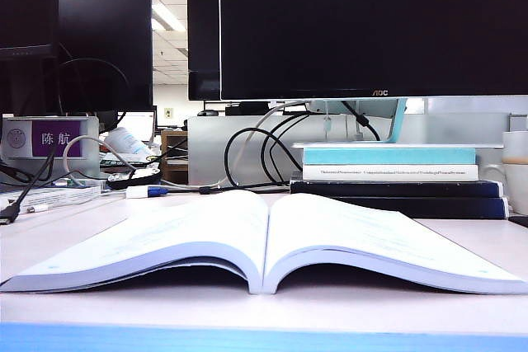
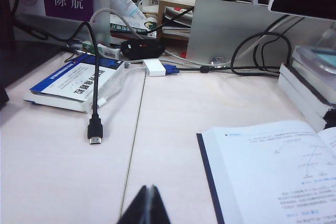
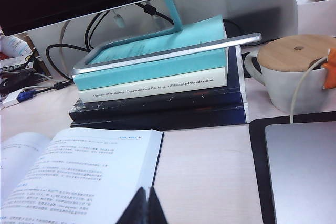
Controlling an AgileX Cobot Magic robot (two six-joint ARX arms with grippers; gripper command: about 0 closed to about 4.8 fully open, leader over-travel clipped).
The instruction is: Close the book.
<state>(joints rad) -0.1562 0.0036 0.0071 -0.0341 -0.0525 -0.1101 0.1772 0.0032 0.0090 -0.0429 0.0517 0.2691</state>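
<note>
The book (image 1: 264, 241) lies wide open and flat on the table, white printed pages up, page edges toward the exterior camera. Its left page with a dark blue cover edge shows in the left wrist view (image 2: 273, 174), its right page in the right wrist view (image 3: 79, 174). My left gripper (image 2: 149, 188) hangs shut over bare table just off the book's left edge, holding nothing. My right gripper (image 3: 146, 190) is shut too, its tips over the right page's outer edge. Neither gripper shows in the exterior view.
A stack of teal, white and navy books (image 1: 392, 175) under a monitor stand (image 3: 168, 51) sits behind the book's right half. A lidded mug (image 3: 291, 72) and a laptop (image 3: 302, 169) stand to the right. A blue-white booklet (image 2: 76, 82), HDMI cable (image 2: 95, 129) and name sign (image 2: 68, 1) lie left.
</note>
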